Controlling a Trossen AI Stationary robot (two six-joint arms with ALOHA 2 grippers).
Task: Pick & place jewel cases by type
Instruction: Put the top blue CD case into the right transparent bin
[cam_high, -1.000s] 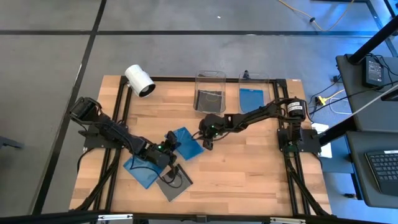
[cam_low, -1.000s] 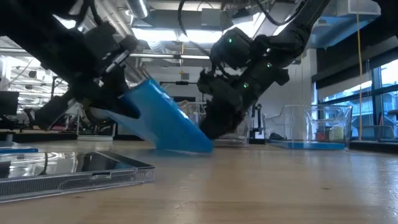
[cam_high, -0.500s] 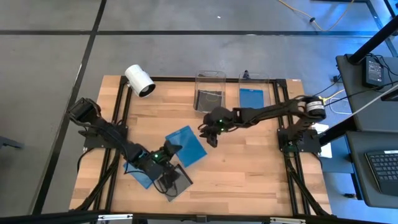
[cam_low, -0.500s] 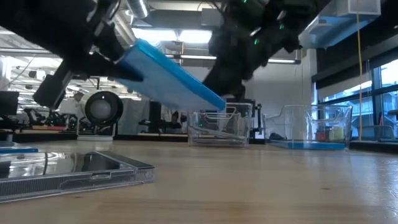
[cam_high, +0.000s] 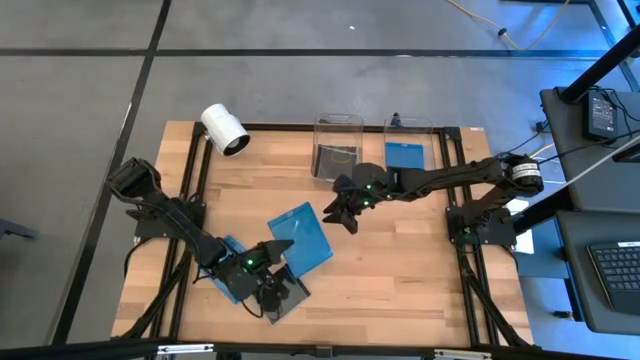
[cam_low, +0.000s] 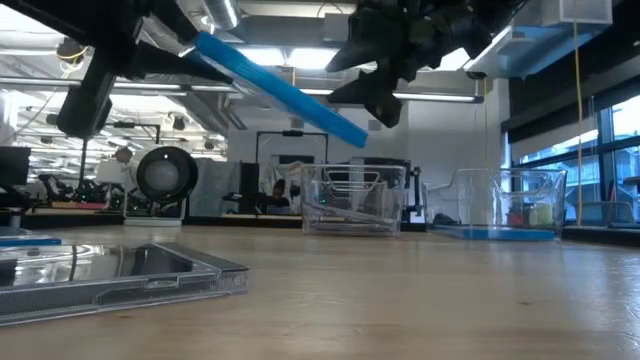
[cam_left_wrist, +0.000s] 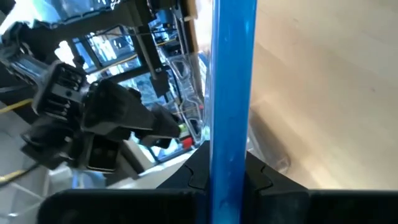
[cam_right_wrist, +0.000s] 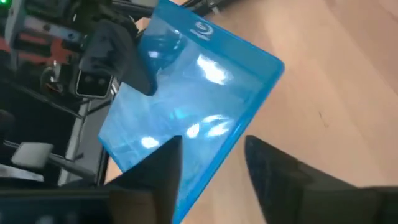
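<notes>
A dark grey case (cam_high: 285, 297) lies flat at the near edge of the table (cam_high: 400, 270), a blue one (cam_high: 232, 277) just beside it; above them the left gripper (cam_high: 272, 256) is clamped on the middle of one side of the lifted blue jewel case (cam_high: 302, 238) — tilted, its free edge slanting down toward the two clear bins (cam_high: 338, 146); just beyond that edge the right gripper (cam_high: 345, 215) hangs with jaws parted, holding nothing; farthest, the bins — dark case in one, blue case (cam_high: 404, 155) in the other.
</notes>
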